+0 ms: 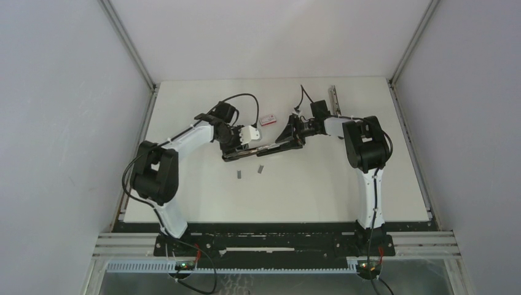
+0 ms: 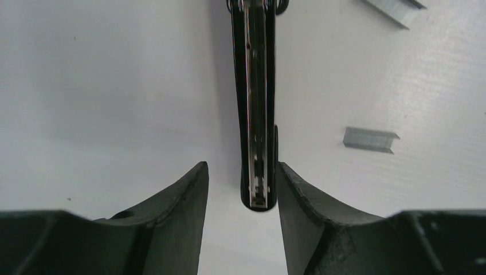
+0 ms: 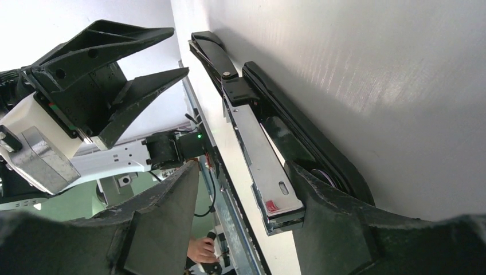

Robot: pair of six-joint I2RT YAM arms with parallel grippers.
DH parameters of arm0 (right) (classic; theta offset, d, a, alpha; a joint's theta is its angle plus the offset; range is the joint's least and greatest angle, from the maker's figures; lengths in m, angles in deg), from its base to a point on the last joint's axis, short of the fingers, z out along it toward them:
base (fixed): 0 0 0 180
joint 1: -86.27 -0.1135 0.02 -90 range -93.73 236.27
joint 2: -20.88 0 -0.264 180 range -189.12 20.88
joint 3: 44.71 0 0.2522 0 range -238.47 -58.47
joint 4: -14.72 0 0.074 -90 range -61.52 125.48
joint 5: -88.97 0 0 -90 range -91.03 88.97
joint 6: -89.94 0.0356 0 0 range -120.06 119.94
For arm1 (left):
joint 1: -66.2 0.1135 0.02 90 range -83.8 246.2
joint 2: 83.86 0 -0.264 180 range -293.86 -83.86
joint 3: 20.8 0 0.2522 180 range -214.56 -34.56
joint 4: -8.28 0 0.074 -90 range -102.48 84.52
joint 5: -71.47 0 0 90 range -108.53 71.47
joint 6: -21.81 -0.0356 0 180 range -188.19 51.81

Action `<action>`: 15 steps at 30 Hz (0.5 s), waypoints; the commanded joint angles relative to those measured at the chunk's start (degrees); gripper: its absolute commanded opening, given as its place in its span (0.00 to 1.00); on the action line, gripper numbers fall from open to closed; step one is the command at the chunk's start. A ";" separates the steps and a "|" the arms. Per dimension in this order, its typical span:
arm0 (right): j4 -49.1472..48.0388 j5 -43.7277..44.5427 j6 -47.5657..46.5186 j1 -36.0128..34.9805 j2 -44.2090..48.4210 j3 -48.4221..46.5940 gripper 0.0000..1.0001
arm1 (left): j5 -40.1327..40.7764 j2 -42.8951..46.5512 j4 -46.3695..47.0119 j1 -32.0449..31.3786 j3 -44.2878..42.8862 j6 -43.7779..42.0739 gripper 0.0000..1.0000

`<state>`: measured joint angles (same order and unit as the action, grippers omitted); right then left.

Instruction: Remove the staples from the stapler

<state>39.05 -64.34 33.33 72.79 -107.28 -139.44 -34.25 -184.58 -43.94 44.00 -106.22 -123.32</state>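
The left pincer [image 2: 241, 167] is seen half parted, with the end of a long black stapler with a bright metal magazine [image 2: 255, 86] lying between its dark fingers [image 2: 183, 195]. One finger is close against the stapler's side and a clear gap is left at the other, so nothing is clamped.

The right pincer [image 3: 242, 167] is also parted. One of its fingers [image 3: 332, 223] is pressed against the stapler's black base at the opposite end, while the other is held well apart from it. No grip is closed here either.

The stapler is opened out flat on the white bench [image 2: 114, 86] and is spanned between the two pincers, with its metal channel turned upward in the left wrist view. Whether any staples are lodged in the channel cannot be told.

Two short grey metallic strips of staples [image 2: 369, 139] are found on the bench just beside the stapler, on its near side, apart from each other and untouched by either pincer.

A small red-and-white box [image 1: 267, 120] is placed on the far side of the stapler, between the two arms, and a long thin grey strip [image 1: 333, 98] is laid near the bench's far edge
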 commanded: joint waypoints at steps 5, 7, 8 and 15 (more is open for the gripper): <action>0.59 5.22 -3.28 0.64 1.77 -1.13 0.58 | -2.58 -6.21 -1.12 -2.03 -7.25 -0.96 0.50; 0.47 5.15 -3.27 0.64 1.62 -1.12 0.58 | -2.46 -7.15 -1.74 -2.42 -7.78 -1.14 0.50; 0.50 5.07 -3.15 0.64 1.53 -1.19 0.59 | -2.31 -7.67 -2.00 -2.61 -8.05 -1.02 0.49; 0.32 4.73 -2.94 0.64 1.33 -1.30 0.59 | -1.65 -10.34 -2.85 -2.93 -8.85 -0.68 0.44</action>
<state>39.07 -64.51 33.33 72.79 -107.28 -139.44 -35.26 -193.79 -45.69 41.49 -112.08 -123.41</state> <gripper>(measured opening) 0.582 0.458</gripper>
